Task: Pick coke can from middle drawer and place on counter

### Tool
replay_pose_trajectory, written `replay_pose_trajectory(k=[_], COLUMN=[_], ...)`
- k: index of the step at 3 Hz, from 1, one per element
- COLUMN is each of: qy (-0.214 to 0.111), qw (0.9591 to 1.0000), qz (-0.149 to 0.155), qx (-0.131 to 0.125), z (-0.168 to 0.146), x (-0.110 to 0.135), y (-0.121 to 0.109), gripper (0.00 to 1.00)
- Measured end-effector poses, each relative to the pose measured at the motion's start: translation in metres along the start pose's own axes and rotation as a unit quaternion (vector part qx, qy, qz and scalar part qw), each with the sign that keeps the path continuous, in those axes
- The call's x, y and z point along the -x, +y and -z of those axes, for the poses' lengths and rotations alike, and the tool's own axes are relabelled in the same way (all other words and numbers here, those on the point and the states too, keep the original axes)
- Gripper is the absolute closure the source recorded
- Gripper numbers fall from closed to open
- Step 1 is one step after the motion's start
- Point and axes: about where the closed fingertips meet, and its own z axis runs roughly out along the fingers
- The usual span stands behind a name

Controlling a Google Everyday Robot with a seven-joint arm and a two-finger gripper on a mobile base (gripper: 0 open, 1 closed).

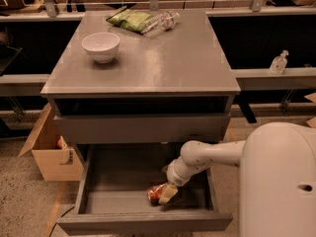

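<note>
The coke can [154, 193], small and red, lies on its side on the floor of the open middle drawer [118, 181], near the front right. My gripper [166, 193] reaches down into the drawer on the white arm and sits right at the can's right side, its pale fingers over the can. The grey counter [163, 58] is the cabinet's top slab above.
A white bowl [100, 46], a green snack bag [129, 19] and a clear water bottle [162, 21] sit on the counter's back half. A cardboard box [49, 149] stands on the floor left of the cabinet. My white body [279, 181] fills the lower right.
</note>
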Motion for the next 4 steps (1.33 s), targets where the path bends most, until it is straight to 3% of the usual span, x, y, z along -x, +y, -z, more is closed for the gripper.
replay_pose_trajectory(k=[1, 2, 3, 4], qy=[-0.008, -0.050, -0.124, -0.215], qw=[1.0000, 0.9986, 0.9919, 0.9757], qz=[0.000, -0.008, -0.004, 0.030], qx=[0.004, 0.013, 0.024, 0.029], z=[-0.001, -0.001, 0.015, 0.055], x=[-0.002, -0.001, 0.012, 0.029], y=[0.002, 0.001, 0.003, 0.016], gripper=[0.46, 0.69, 0.92, 1.00])
